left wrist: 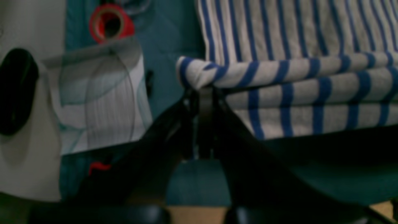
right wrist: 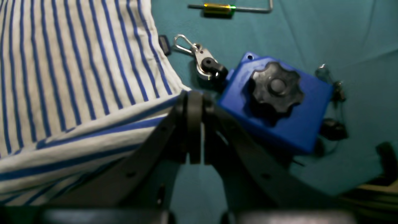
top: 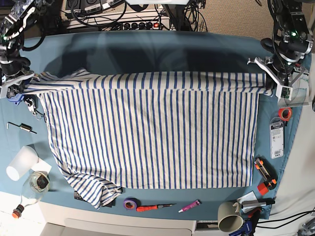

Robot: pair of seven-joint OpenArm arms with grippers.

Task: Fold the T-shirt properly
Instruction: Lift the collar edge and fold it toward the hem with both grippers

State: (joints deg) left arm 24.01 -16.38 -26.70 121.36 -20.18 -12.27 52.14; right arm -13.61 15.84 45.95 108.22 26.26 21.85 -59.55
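Observation:
The T-shirt [top: 152, 132], white with thin blue stripes, lies spread across the teal table [top: 147, 51]. Its far edge is pulled into a straight fold between the two grippers, and one sleeve is bunched at the near left. My left gripper [top: 269, 87] is at the far right of the base view, shut on a folded corner of the T-shirt [left wrist: 279, 77]. In the left wrist view the gripper [left wrist: 205, 91] pinches that corner. My right gripper [top: 22, 88], at the far left, is shut on the other end. In the right wrist view the gripper [right wrist: 194, 98] grips the T-shirt [right wrist: 71, 77] at its edge.
A blue block with a black knob [right wrist: 276, 99], a carabiner [right wrist: 199, 59] and a hex key [top: 20, 127] lie by the right gripper. A red tape roll [top: 284, 113] and a packet [top: 277, 137] lie near the left gripper. A cup [top: 20, 163], purple tape [top: 130, 203], a screwdriver [top: 152, 207] and a mug [top: 229, 216] line the near edge.

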